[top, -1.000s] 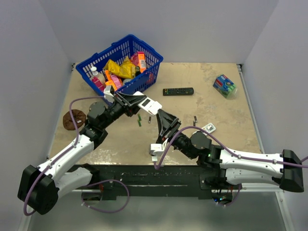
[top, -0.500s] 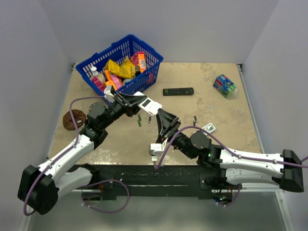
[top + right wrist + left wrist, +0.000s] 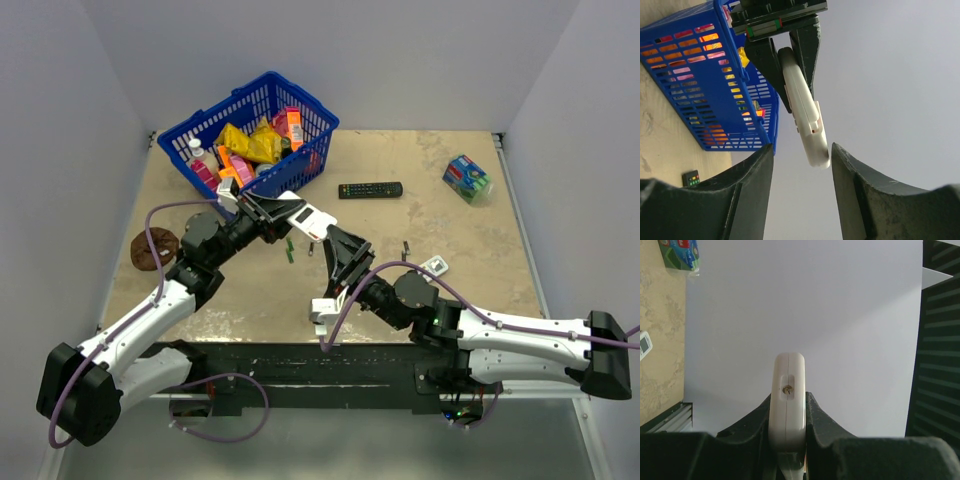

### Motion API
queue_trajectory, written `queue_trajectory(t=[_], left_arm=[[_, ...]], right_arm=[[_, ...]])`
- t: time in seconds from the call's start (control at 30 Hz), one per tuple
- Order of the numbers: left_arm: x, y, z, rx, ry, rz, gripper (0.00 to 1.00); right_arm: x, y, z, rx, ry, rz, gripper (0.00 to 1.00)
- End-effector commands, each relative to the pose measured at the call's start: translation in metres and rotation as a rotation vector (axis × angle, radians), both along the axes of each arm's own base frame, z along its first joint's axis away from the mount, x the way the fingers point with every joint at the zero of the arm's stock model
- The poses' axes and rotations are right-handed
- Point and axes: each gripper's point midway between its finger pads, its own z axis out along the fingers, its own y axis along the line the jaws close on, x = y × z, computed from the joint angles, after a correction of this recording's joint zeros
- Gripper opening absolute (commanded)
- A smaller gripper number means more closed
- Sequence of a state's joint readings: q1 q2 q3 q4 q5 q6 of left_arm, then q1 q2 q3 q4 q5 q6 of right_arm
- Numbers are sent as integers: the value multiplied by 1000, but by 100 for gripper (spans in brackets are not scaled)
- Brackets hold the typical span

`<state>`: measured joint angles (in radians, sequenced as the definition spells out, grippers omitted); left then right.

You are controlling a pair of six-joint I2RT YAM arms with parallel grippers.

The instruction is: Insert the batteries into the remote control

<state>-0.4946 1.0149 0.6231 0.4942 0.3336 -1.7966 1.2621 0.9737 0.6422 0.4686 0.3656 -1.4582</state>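
Observation:
My left gripper (image 3: 287,212) is shut on the white remote control (image 3: 310,219) and holds it edge-on above the table; it also shows in the left wrist view (image 3: 787,400). My right gripper (image 3: 335,243) is open just in front of it. In the right wrist view the remote's free end (image 3: 812,142) hangs between my open right fingers (image 3: 752,180) without touching them. A green battery (image 3: 290,251) and a dark one (image 3: 311,249) lie on the table under the remote. Another dark battery (image 3: 406,247) lies to the right.
A blue basket (image 3: 300,95) full of packets stands at the back left. A long black remote (image 3: 370,189) lies behind the grippers. A small white item (image 3: 433,266) lies near the right arm, a sponge pack (image 3: 467,178) at the back right, a brown lump (image 3: 153,248) at the left.
My right gripper has opened wider at the remote's free end. The left gripper and remote have stayed in place.

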Motion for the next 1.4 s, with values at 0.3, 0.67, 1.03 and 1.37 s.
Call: queue_trajectory(t=[0.3, 0.67, 1.03, 1.37], left_arm=[[-4, -2, 6, -29, -50, -14, 0], [3, 2, -10, -11, -56, 8, 0], [10, 0, -4, 36, -131, 15, 0], [8, 1, -2, 66, -178, 23, 0]], right_arm=[[-12, -5, 56, 155, 2, 75, 58], [-26, 8, 65, 153, 243, 186, 66], [-29, 2, 82, 364, 580, 164, 79], [-7, 11, 74, 454, 888, -2, 94]])
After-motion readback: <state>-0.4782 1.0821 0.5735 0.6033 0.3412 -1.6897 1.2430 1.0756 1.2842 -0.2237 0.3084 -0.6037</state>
